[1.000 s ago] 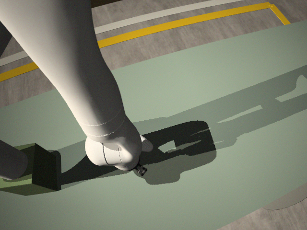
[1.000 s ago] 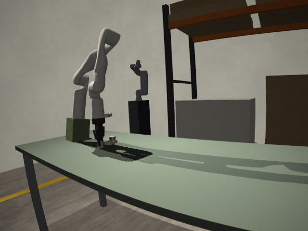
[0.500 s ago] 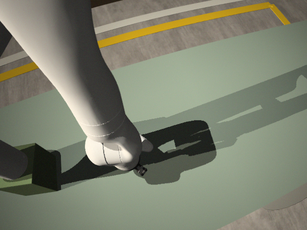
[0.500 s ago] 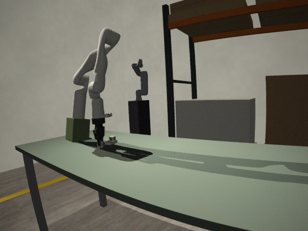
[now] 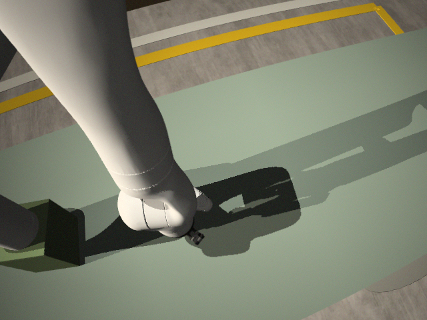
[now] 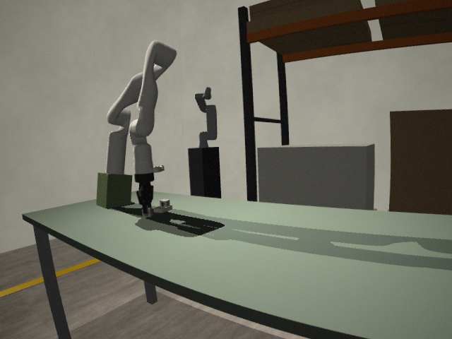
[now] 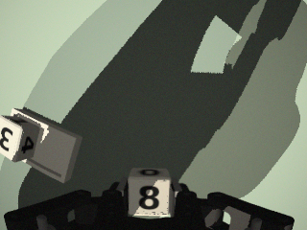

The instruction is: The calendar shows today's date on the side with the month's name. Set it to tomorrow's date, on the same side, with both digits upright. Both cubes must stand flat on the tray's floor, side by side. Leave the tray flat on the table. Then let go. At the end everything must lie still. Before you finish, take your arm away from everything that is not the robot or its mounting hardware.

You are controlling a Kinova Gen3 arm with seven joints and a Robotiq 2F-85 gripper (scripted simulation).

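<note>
The tabletop (image 5: 310, 269) (image 6: 255, 263) (image 7: 29, 57) is of pale green colour. The cube (image 7: 150, 197) is off-white with black digits. The jaws (image 5: 195, 237) (image 6: 147, 211) are black, and the tray (image 6: 163, 209) (image 7: 58, 153) is grey.
</note>
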